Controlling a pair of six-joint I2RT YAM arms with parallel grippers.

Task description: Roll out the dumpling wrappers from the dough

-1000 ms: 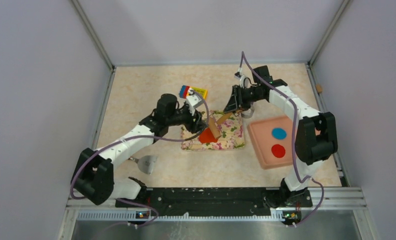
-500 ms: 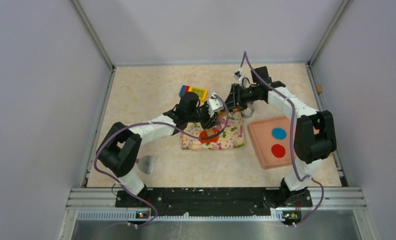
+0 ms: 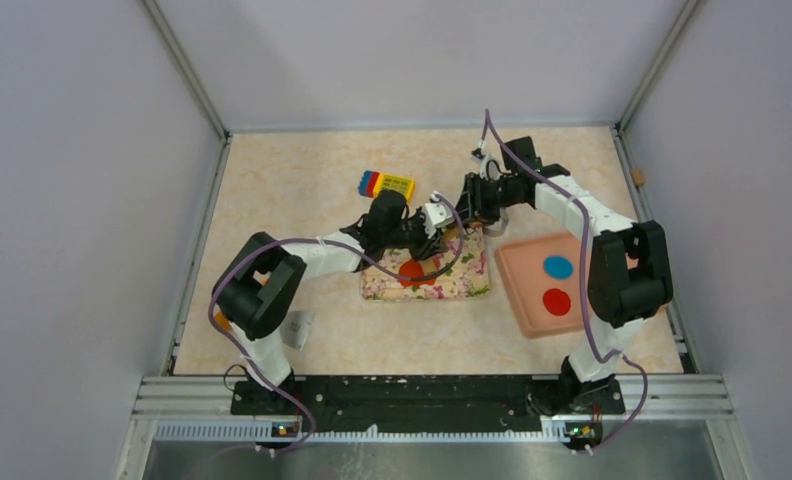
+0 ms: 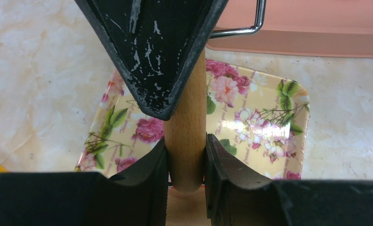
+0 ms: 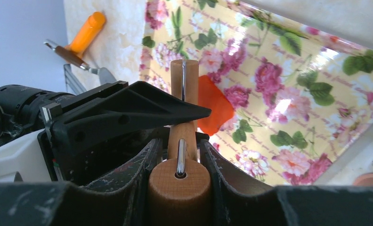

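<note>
Both claws were on the rolling pin [image 4: 187, 110], over the flowered plate [image 4: 264, 117] in the middle of the tabletop [image 3: 292, 200]. The left claw [image 4: 185, 141] was narrow, its two fingers pressed against either side of the wooden shaft. The right claw [image 5: 180, 155] was just as narrow, clamped on the thicker end of the pin, where a metal rod ran into the wood. The two claws sat very close together, the black finger of one almost over the other's grip.

The dough [image 5: 215, 106], a flat red-orange patch, lay on the plate just beyond the pin's far end. From the right wrist, that tip overlapped the dough's edge, but whether the wood was touching the clay could not be told. From above, the dough [image 3: 412, 272] sat on the left half of the plate, just to the near side of the claws.

To the right stood a pink tray [image 3: 525, 300]. In it lay one red dumpling wrapper [image 3: 556, 301], round and flat, with a blue disc [image 3: 558, 266] just behind it. A colourful block [image 3: 386, 184] rested on the tabletop behind the plate. An orange-handled tool [image 5: 83, 35] lay off to the left.
</note>
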